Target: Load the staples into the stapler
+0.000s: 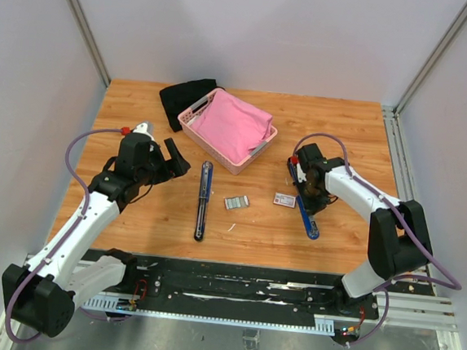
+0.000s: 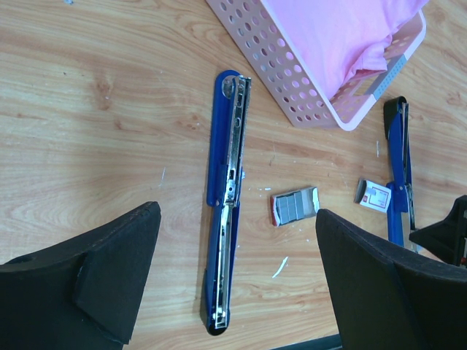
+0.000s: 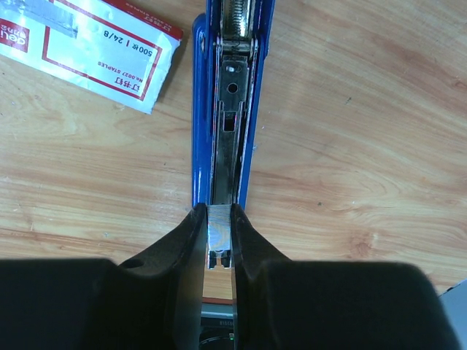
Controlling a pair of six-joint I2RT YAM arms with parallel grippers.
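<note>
Two blue staplers lie opened flat on the wooden table. One stapler is at the centre, the other on the right. My right gripper is shut on a small silvery strip of staples, held at the near end of the right stapler's metal channel. A block of staples rests between the staplers, and the white carton with red print lies left of the right stapler. My left gripper hovers open to the left of the centre stapler, holding nothing.
A pink perforated basket with pink cloth stands at the back centre, and a black cloth lies behind it. A black rail runs along the table's near edge.
</note>
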